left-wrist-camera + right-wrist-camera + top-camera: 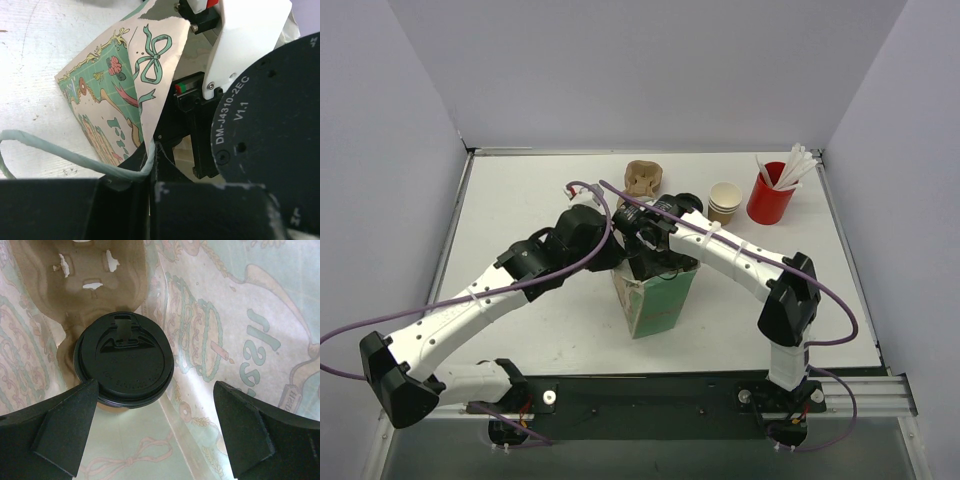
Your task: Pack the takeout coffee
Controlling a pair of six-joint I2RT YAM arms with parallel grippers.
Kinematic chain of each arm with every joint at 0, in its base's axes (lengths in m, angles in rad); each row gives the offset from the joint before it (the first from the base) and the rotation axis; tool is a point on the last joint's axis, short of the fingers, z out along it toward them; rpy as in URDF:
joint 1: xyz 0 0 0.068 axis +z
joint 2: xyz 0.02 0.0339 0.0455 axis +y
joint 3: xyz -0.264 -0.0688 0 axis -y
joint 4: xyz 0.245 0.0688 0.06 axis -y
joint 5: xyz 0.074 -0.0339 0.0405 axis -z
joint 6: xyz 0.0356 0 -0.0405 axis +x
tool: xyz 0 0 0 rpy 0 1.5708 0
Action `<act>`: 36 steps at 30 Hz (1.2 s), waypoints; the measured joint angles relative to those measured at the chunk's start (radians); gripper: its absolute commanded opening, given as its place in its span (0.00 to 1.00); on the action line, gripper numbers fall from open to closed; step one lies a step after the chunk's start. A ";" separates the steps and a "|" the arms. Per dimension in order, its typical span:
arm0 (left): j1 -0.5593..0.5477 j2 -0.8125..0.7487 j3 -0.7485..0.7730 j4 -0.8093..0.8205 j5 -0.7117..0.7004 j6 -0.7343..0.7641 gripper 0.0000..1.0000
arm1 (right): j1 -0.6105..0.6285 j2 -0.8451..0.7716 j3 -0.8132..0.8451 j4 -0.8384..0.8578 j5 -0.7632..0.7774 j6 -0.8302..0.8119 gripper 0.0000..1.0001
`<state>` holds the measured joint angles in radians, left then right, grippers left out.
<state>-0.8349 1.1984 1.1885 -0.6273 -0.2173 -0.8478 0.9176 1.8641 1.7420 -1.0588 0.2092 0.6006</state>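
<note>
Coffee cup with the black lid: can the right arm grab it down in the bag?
Probably yes. The right pincer is open inside the paper bag, right above the coffee cup, with nothing between them. The cup sits nearer one finger, so it may need a small shift.

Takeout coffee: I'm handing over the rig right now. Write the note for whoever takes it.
Left gripper: shut on the rim of the green paper bag, by its handle.
Right gripper: open, down inside the bag, jaws wide and not clamped on anything.
Takeout coffee: upright in the pulp cup carrier inside the bag, lid on.
Done: coffee is in the bag.
Left: probably lift the right gripper straight out, then let go of the bag.
</note>
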 measured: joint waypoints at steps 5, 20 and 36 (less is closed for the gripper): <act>0.005 0.020 0.014 -0.015 0.009 0.019 0.00 | -0.001 0.014 0.003 0.000 0.000 0.000 0.93; 0.026 0.031 0.023 -0.042 0.017 0.048 0.00 | -0.032 0.031 0.027 -0.008 -0.041 -0.014 0.93; 0.045 0.013 0.001 -0.060 0.016 0.040 0.00 | -0.041 0.031 0.026 0.008 -0.061 -0.021 0.93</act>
<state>-0.7902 1.2114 1.1896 -0.6872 -0.2016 -0.8078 0.8768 1.8946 1.7679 -1.0504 0.1482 0.5793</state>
